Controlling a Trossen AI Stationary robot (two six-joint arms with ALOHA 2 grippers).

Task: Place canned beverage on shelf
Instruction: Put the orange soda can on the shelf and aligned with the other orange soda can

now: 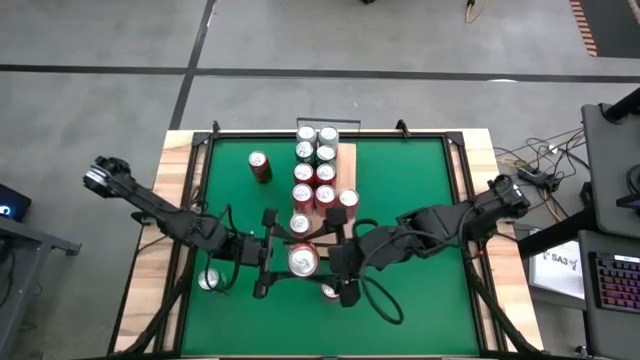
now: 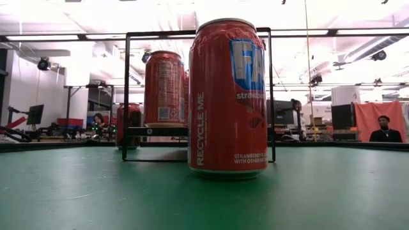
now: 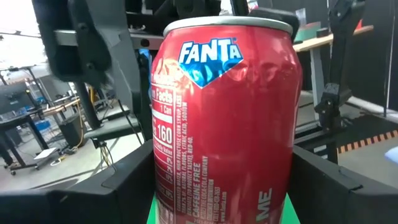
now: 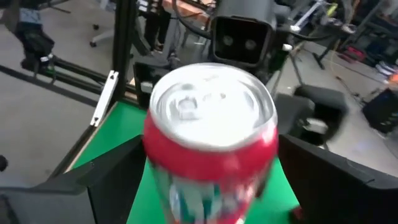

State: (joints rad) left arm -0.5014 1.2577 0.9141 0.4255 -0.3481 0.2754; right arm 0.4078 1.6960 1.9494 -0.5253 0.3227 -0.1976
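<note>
Fingers on both arms were spread either side of the same red Fanta can, held upright in the air well above the green mat near the front edge of the surface, just ahead of the shelf's near end. Left gripper came in from the left side, right gripper from the right. In each wrist view the can sat between that arm's fingers with mat-side gaps visible, but the left gripper had closed on the can and held it (the right was still a loose bracket, not a grip).

Shelf ran from mid-mat toward the back edge, pale board with black rails, already loaded with two rows of cans. A lone red can stood on the mat to the shelf's left, another can sat near the front-left corner under the left arm, and one more by the right gripper.

Judgement: can already picked and held by the left gripper, right gripper closing in.

Risks from here:
- Both grippers closing at once would fight over the can and could dent or tip it.
- Open shelf spots looked few and tight; a slightly off placement would knock neighbouring cans.
- Can just beside the right gripper could get clipped as the arm moves.
- Cables draped near the front edge could snag when an arm swings.
</note>
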